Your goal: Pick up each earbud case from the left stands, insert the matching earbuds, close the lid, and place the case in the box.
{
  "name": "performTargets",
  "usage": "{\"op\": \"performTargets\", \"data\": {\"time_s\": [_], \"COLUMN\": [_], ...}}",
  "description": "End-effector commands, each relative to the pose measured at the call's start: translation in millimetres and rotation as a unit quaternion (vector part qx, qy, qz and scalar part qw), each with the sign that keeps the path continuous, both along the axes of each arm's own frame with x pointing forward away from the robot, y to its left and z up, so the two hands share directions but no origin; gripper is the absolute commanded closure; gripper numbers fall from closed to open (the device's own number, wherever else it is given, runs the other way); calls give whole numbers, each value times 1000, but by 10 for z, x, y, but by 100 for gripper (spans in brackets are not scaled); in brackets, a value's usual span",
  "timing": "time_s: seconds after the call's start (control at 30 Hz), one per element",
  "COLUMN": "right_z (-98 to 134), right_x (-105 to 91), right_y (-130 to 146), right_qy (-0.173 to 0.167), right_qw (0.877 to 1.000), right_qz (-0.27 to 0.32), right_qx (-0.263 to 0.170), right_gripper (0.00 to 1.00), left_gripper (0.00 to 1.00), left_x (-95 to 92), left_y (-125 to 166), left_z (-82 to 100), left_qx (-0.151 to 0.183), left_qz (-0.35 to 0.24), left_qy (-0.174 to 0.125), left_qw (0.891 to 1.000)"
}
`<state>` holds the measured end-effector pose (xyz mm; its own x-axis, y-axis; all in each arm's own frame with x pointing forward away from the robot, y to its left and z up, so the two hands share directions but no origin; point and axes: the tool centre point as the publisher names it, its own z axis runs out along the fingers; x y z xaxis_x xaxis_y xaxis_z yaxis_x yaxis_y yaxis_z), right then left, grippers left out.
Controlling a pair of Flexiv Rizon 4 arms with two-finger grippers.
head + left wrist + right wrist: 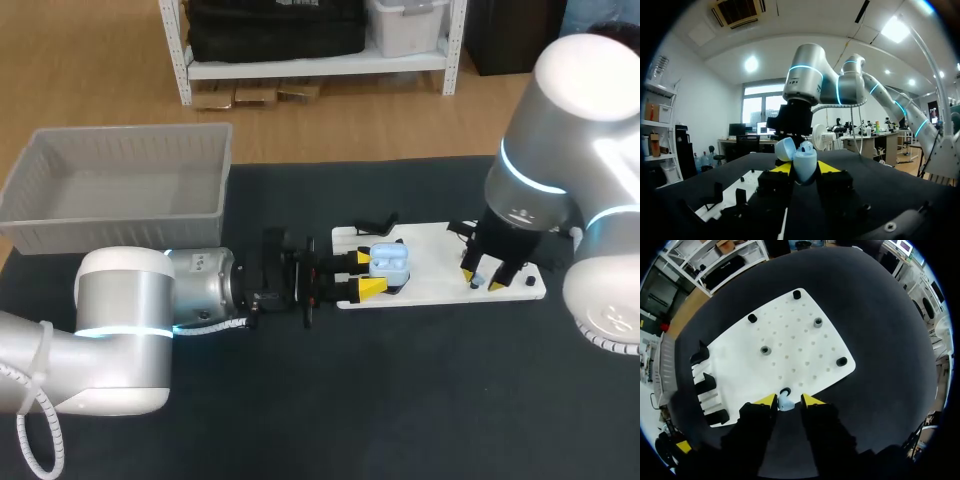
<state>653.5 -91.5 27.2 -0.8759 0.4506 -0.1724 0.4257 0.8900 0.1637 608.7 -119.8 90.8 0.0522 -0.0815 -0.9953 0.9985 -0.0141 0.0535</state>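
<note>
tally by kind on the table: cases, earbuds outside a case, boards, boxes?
earbud case: 1
loose earbud: 1
white board: 1
grey box: 1
Total: 4

I am counting one open light-blue earbud case [390, 262], one loose earbud [785, 402], one white board [430, 240], one grey box [120, 190] and three black stands [705, 384] sitting along the board's left end.
</note>
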Motion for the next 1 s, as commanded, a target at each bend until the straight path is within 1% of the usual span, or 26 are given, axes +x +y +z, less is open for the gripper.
{"op": "performTargets", "data": {"time_s": [0.03,0.33,0.43,0.5,0.53,0.57,0.77,1.0], "right_z": [-4,-24,-29,-33,-37,-40,-36,60], "right_x": [22,37,38,38,37,36,29,-20], "right_y": [8,11,11,12,13,13,14,4], "right_qy": [3,7,9,10,11,11,11,14], "right_qw": [1000,1000,1000,1000,1000,1000,1000,1000], "right_qz": [1,1,0,0,0,0,0,-2], "right_qx": [-1,-1,-1,-1,-1,-1,-3,-2], "right_gripper": [74,75,79,85,94,100,100,100], "left_gripper": [100,100,100,100,100,100,100,100], "left_x": [-12,-12,-12,-12,-12,-12,-12,-12], "left_y": [2,2,2,2,2,2,2,2], "left_z": [-1,-1,-1,-1,-1,-1,-1,-1], "left_qx": [-1,-1,-1,-1,-1,-1,-1,-1], "left_qz": [2,2,2,2,2,2,2,2], "left_qy": [0,0,0,0,0,0,0,0], "left_qw": [1000,1000,1000,1000,1000,1000,1000,1000]}}
